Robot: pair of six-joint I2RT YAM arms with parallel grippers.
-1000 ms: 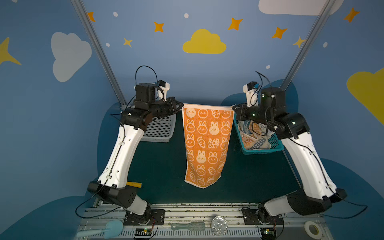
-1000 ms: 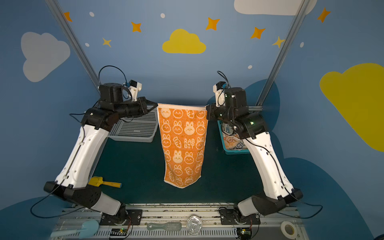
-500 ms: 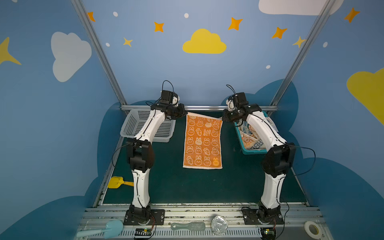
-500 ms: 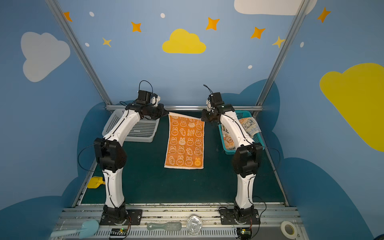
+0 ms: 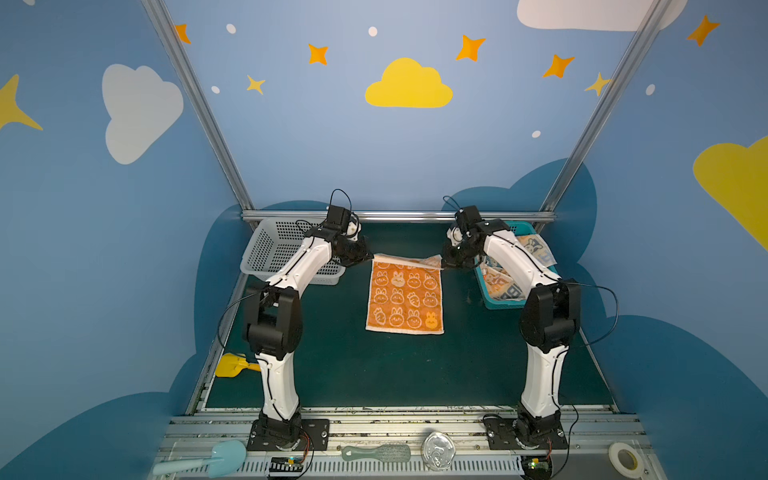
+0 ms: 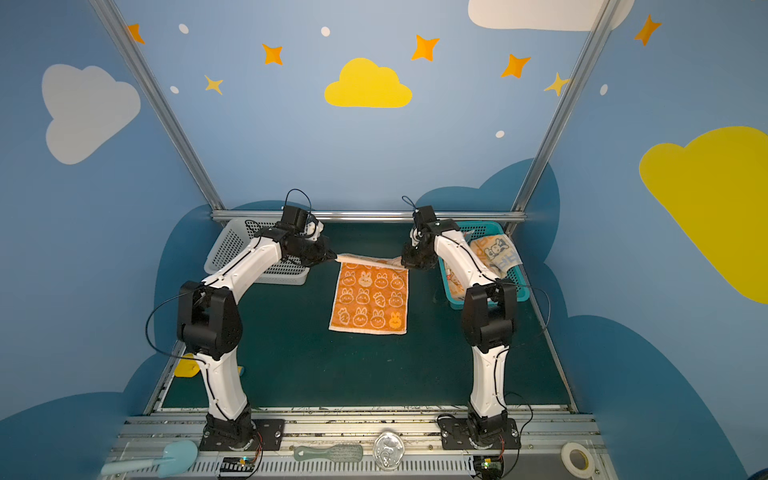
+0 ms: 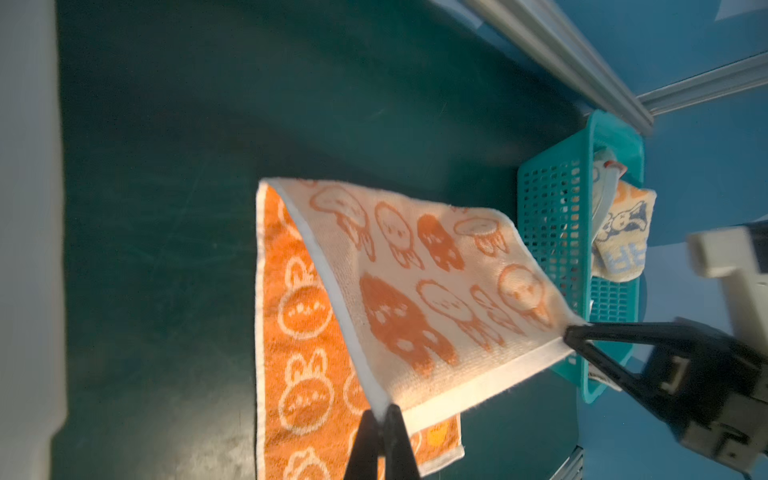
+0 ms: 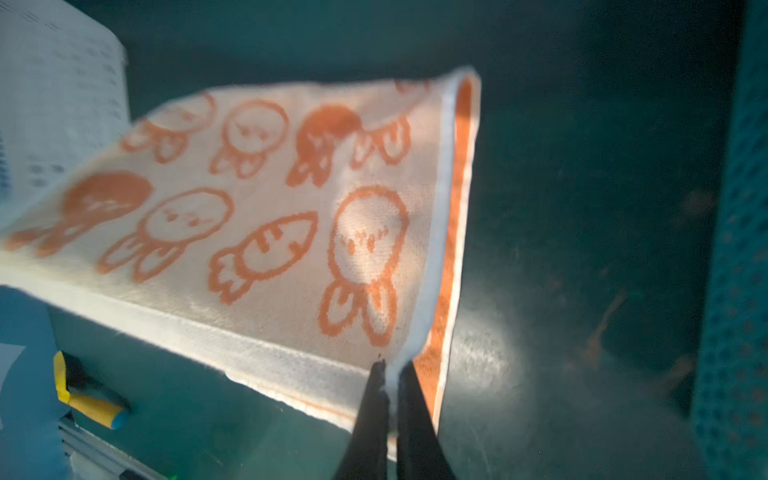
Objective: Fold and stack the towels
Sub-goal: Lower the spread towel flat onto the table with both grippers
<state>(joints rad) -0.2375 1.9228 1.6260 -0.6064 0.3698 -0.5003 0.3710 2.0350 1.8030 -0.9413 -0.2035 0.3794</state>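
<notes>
Orange towel (image 5: 405, 299) beside the teal basket (image 5: 503, 305), first fold begun: we saw left gripper (image 5: 371, 258) and right gripper (image 5: 444, 266) pinching its corners; other towels (image 5: 534, 248) lay in that basket.

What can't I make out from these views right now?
- Both top views: the right arm covers much of the basket towels in the teal basket; count unclear.
- Both top views: the left arm crosses the white basket, hiding part of its floor.
- Wrist views: on the orange towel, the lifted flap hides the layer beneath.
</notes>
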